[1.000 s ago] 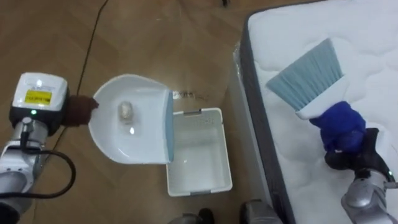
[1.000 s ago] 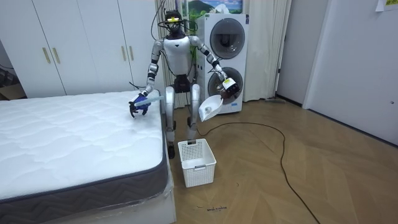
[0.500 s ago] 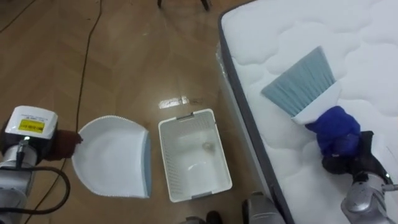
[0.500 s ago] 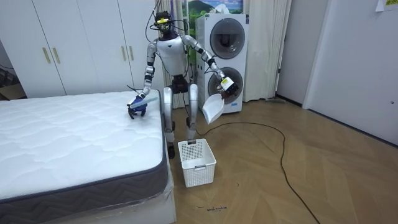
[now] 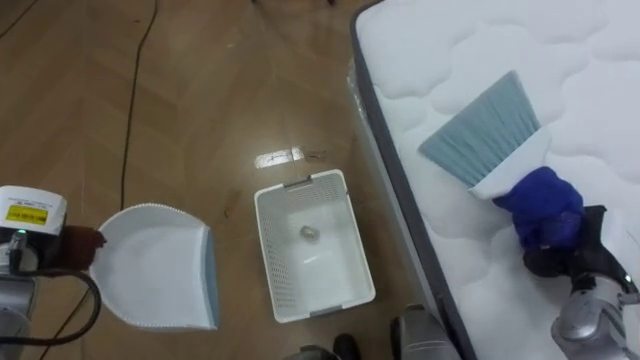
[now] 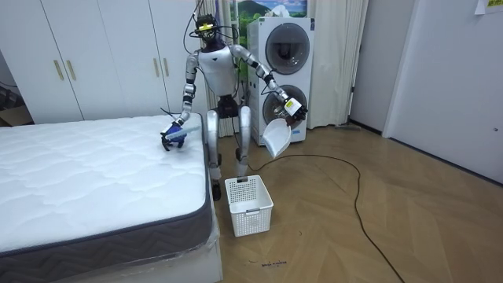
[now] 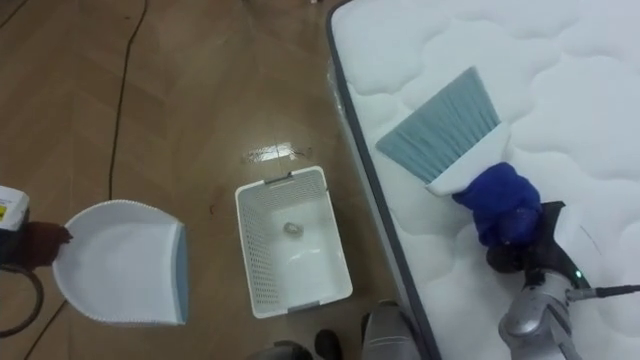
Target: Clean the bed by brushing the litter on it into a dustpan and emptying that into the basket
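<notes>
My robot stands at the bed's [image 5: 450, 45] edge, right hand [image 5: 541, 207] clamped on the brush [image 5: 487, 128], bristles on the quilted top. Its left hand [image 5: 78, 244] grips the dustpan [image 5: 155, 265] above the floor. Between dustpan and bed, a basket [image 5: 322, 278] holds a small lump [image 5: 310, 232].
</notes>
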Available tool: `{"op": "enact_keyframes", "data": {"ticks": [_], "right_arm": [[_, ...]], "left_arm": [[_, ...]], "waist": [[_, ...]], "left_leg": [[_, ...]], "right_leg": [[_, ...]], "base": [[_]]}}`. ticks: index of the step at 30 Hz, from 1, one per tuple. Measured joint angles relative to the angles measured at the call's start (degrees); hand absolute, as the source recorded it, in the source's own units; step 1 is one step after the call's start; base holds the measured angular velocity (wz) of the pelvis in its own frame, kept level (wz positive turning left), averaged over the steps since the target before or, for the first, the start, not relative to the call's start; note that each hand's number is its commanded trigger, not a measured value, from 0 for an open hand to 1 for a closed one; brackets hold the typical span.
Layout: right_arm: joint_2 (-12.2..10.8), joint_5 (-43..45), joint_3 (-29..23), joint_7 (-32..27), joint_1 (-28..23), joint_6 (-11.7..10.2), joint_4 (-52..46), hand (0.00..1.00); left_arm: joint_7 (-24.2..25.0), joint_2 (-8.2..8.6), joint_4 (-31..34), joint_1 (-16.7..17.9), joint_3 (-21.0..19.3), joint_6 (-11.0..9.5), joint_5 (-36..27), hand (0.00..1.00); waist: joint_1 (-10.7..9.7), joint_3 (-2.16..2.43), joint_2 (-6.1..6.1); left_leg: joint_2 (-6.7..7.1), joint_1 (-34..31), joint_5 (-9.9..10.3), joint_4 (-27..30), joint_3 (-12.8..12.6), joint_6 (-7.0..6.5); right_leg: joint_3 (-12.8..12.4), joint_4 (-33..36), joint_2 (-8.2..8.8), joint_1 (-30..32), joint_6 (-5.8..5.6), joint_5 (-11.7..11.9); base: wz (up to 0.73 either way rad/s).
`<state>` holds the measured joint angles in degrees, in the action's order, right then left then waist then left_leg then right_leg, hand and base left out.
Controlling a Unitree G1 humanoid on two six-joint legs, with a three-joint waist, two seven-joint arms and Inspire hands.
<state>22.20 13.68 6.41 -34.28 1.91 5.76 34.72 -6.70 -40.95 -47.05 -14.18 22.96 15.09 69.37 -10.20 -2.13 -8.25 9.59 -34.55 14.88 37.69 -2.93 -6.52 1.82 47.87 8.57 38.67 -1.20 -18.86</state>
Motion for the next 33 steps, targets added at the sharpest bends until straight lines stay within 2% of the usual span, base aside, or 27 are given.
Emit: {"op": "enact_keyframes", "data": {"ticks": [4,6,9,11,13,14,17,21,24,26,27,28,29,30,31,32,33], "right_arm": [[0.18,-2.23,2.01,-2.13,-0.22,0.13,-0.10,0.00],[0.18,-2.40,2.06,-2.58,-0.55,0.18,-0.11,0.00],[0.13,-2.41,2.54,-3.09,-0.81,0.17,-0.20,0.00],[0.17,-2.49,2.53,-3.43,-0.79,0.17,-0.17,0.00],[0.18,-3.10,2.49,-3.87,-0.74,0.10,-0.15,0.00],[0.20,-3.86,2.50,-3.88,-0.70,-0.27,-0.22,0.00],[0.23,-5.52,2.33,-3.88,-0.90,-0.75,-1.40,0.00],[0.14,-5.46,2.40,-3.51,-1.18,-0.95,-3.76,0.00],[0.14,-5.18,2.30,-3.51,-2.59,-2.11,-6.11,0.00],[-0.16,-4.58,2.34,-2.87,-4.65,-2.09,-7.55,0.00],[-0.16,-4.63,2.35,-2.56,-5.23,-1.94,-8.31,0.00],[-0.16,-4.78,2.62,-2.07,-5.93,-1.91,-9.71,0.00],[-0.18,-4.88,3.24,-1.65,-5.69,-1.90,-10.61,0.00],[-0.20,-4.83,3.59,-1.58,-5.47,-1.91,-10.82,0.00],[-0.44,-4.79,3.70,-1.20,-5.16,-1.89,-10.96,0.00],[-0.84,-4.94,3.72,-1.05,-5.12,-1.82,-10.96,0.00],[-1.15,-4.87,3.71,-0.91,-5.17,-1.59,-10.96,0.00]], "left_arm": [[-0.75,0.05,0.57,0.01,0.00,-0.04,-1.31,1.00],[-1.90,0.05,0.94,-0.02,-0.01,-0.13,-1.35,1.00],[-4.06,0.06,0.98,-0.09,-0.09,-0.15,-1.43,1.00],[-6.84,0.21,1.16,-0.11,-0.22,-0.62,-3.76,1.00],[-8.25,0.91,2.04,-0.14,-0.27,-1.42,-5.40,1.00],[-8.87,1.38,2.86,-0.13,-0.27,-2.11,-5.91,1.00],[-9.61,2.09,5.80,0.00,-0.28,-3.57,-6.85,1.00],[-11.50,3.20,10.18,0.13,-0.31,-4.78,-10.50,1.00],[-13.20,5.09,14.52,1.61,-0.63,-5.52,-14.74,1.00],[-14.30,7.29,16.82,2.97,-2.39,-6.35,-15.94,1.00],[-14.78,7.86,16.94,3.33,-2.81,-6.38,-16.10,1.00],[-15.38,8.55,17.04,4.06,-3.33,-6.39,-17.25,1.00],[-15.62,8.82,17.39,5.28,-3.96,-6.41,-18.78,1.00],[-15.71,8.98,17.49,5.83,-4.23,-6.45,-19.40,1.00],[-15.75,9.41,17.52,6.33,-4.74,-6.45,-20.37,1.00],[-16.52,9.61,17.54,6.65,-4.90,-6.49,-20.48,1.00],[-16.95,9.62,17.66,7.05,-5.10,-6.55,-20.47,1.00]], "waist": [[0.39,-0.10,0.33],[1.20,-0.05,0.45],[1.34,-0.20,1.34],[1.32,-0.39,1.89],[1.51,-0.35,1.97],[2.30,-0.32,2.35],[2.84,-0.19,2.96],[2.92,-0.11,3.21],[2.97,0.23,3.96],[4.35,0.61,5.81],[4.75,0.67,6.06],[5.89,0.92,6.60],[6.53,0.96,6.86],[6.52,0.97,6.87],[6.49,0.99,6.90],[7.00,0.99,7.09],[7.36,1.09,7.20]], "left_leg": [[-0.21,0.23,0.08,0.25,-0.12,-0.09],[-0.93,0.27,0.29,0.44,-0.68,-0.10],[-1.30,0.39,0.29,0.33,-1.23,-0.11],[-1.59,0.69,0.34,0.41,-1.10,-0.19],[-2.84,1.55,0.71,0.39,-1.81,-0.35],[-3.31,2.38,1.01,0.33,-1.76,-0.38],[-3.99,4.08,1.42,-0.11,-1.69,-0.38],[-4.96,6.90,1.49,-2.00,-2.06,-0.43],[-5.90,10.07,1.68,-3.98,-4.08,-0.73],[-7.78,14.05,1.82,-7.15,-9.89,-0.94],[-8.24,14.99,1.87,-7.75,-10.93,-0.93],[-9.35,16.72,2.03,-8.85,-13.76,-0.80],[-10.66,18.29,2.14,-9.67,-16.63,-0.61],[-11.25,18.92,2.16,-9.95,-17.94,-0.58],[-12.52,20.07,2.19,-10.88,-20.57,-0.53],[-13.98,21.24,2.20,-12.11,-24.37,-0.52],[-14.86,21.82,2.20,-12.73,-26.73,-0.52]], "right_leg": [[0.03,-0.46,-0.22,-0.44,0.06,-0.26],[-0.02,-1.01,-0.80,-0.70,0.07,-0.15],[0.05,-1.14,-0.86,-0.91,0.07,-0.07],[0.86,-1.70,-0.83,-1.75,0.10,-0.06],[1.76,-3.21,-1.26,-3.44,0.24,0.23],[1.97,-4.00,-1.71,-4.56,0.30,0.39],[3.12,-5.77,-1.87,-7.07,0.38,0.71],[3.19,-9.38,-2.82,-10.71,0.04,1.74],[2.73,-11.37,-3.43,-13.28,-0.08,2.61],[1.59,-13.13,-3.75,-14.40,0.18,3.82],[2.18,-13.79,-3.84,-14.88,0.39,4.33],[4.06,-15.29,-4.04,-15.67,1.25,5.69],[6.65,-17.29,-4.34,-16.40,2.42,7.48],[8.11,-18.42,-4.50,-16.91,2.95,8.36],[11.48,-20.85,-4.74,-17.83,3.80,10.27],[14.21,-23.50,-5.31,-18.54,4.27,12.63],[15.41,-24.57,-5.73,-18.87,3.71,13.56]], "base": [[-0.01],[-0.08],[0.02],[0.11],[0.10],[0.00],[0.04],[-0.01],[-0.29],[-0.77],[-1.11],[-1.37],[-1.41],[-1.36],[-1.25],[-1.27],[-1.21]]}}
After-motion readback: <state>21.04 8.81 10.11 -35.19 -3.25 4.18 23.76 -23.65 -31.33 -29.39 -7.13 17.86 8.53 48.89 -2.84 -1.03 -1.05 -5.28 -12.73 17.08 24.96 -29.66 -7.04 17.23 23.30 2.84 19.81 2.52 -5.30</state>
